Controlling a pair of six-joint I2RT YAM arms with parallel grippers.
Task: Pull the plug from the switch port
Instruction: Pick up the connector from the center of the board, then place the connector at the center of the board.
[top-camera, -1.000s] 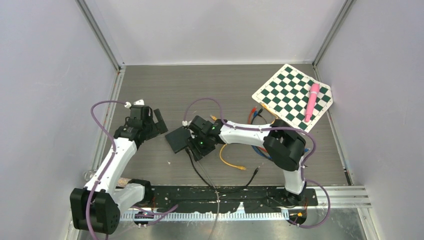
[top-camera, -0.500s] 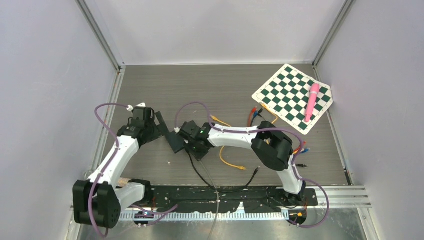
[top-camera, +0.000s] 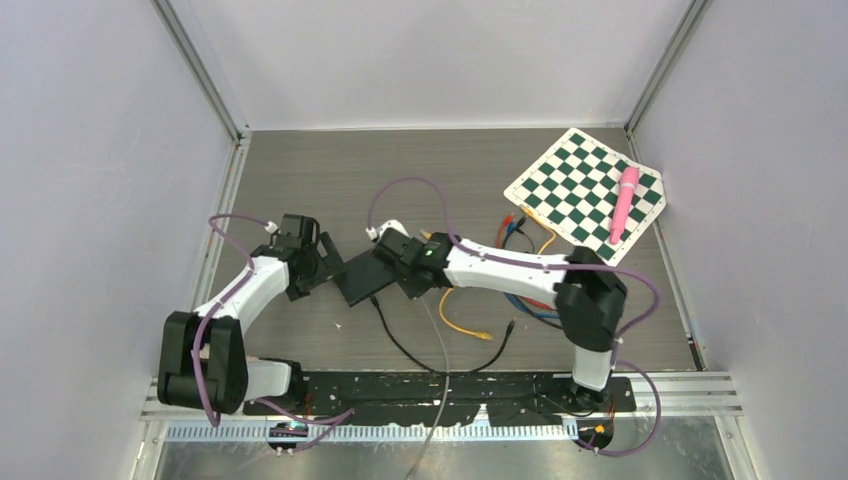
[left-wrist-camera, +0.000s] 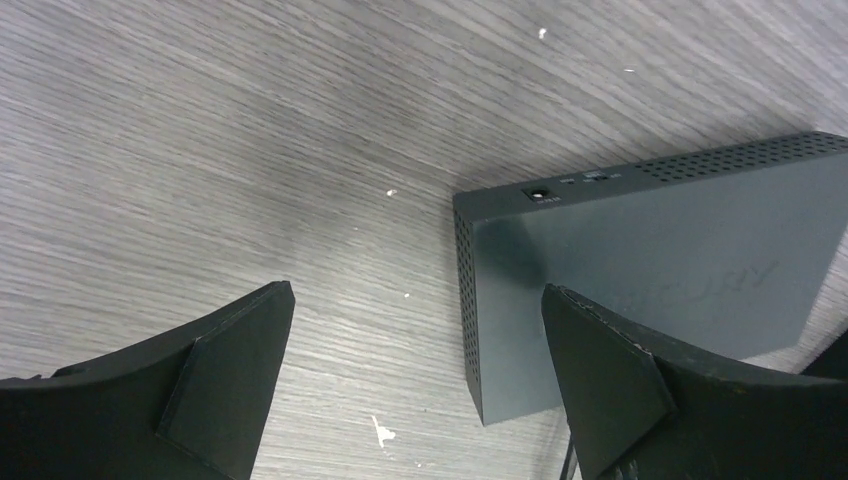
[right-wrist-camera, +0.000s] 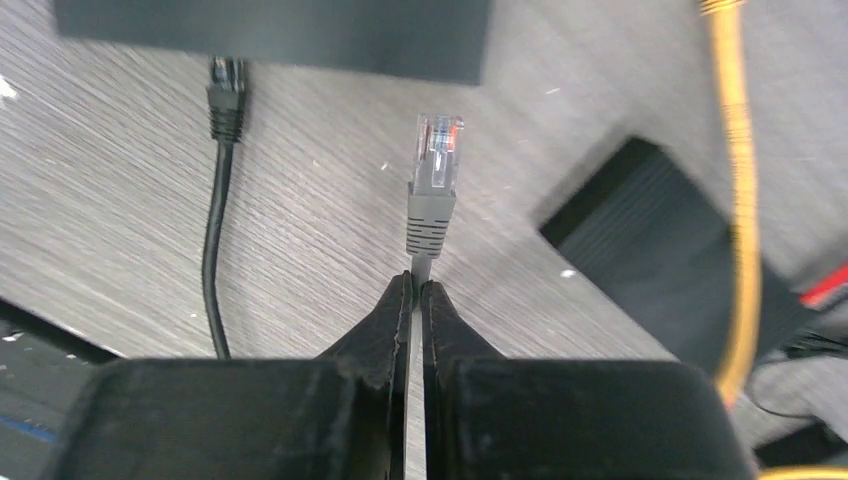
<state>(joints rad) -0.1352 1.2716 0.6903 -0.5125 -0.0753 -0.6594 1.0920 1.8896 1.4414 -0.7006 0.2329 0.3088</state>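
Note:
The switch (top-camera: 358, 278) is a flat dark grey box in the middle of the table. In the right wrist view its port face (right-wrist-camera: 300, 40) lies along the top. My right gripper (right-wrist-camera: 417, 285) is shut on the grey cable just behind the grey plug (right-wrist-camera: 434, 180). The plug's clear tip sits a short way off the switch, outside any port. A black plug (right-wrist-camera: 225, 100) stays seated in the switch to its left. My left gripper (left-wrist-camera: 415, 300) is open, with its fingers on either side of the switch's near corner (left-wrist-camera: 520, 330) and touching nothing.
A yellow cable (top-camera: 460, 325) and a black cable (top-camera: 400, 345) trail over the table in front of the switch. A dark ribbed block (right-wrist-camera: 660, 240) lies right of the plug. Far right are loose coloured cables (top-camera: 515, 230) and a checkerboard (top-camera: 585, 195) carrying a pink pen (top-camera: 624, 205).
My right gripper has closed on the grey cable and moved up and forward. The left arm has lowered its open gripper beside the switch.

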